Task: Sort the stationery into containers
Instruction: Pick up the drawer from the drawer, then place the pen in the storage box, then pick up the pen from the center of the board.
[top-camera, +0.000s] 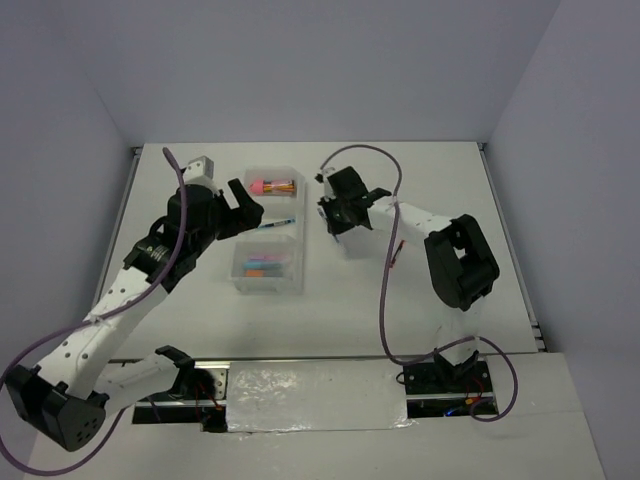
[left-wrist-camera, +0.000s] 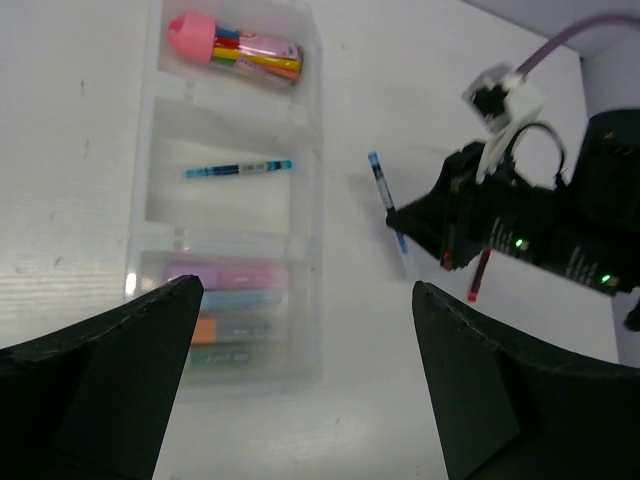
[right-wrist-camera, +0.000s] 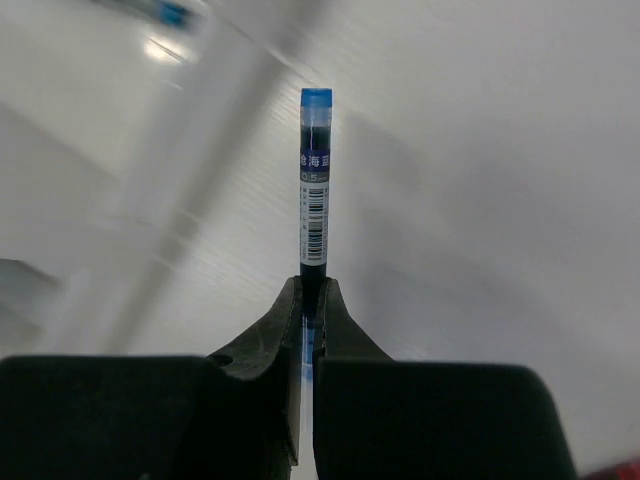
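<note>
Clamped together near the middle of a thin blue pen: right gripper, with much of the barrel sticking out ahead toward the top of the right wrist view. Spread wide with nothing between them: the fingers of the left gripper, hanging over the left side of the tray in the top view, level with its middle compartment.

Held pen just right of the tray in the top view, level with the middle of the 3 compartments; hence, probably, a short leftward carry over the right wall. Right arm plainly the nearer, pen already in its grip. Long axis near upright in the left wrist view, leaning slightly to upper left. Second blue pen, alone in the middle compartment, lying left to right, so likely a wrist turn needed to lay the 2 alongside. Impossible to tell whether the held pen hangs clear of the table or touches it.

Pink-capped bundle in the upper compartment, highlighters in the lower, 1 red pen on the table beneath the right gripper. Bare table between gripper and tray wall. Main risk, by judgement: crowding against the left fingers above the middle compartment.
</note>
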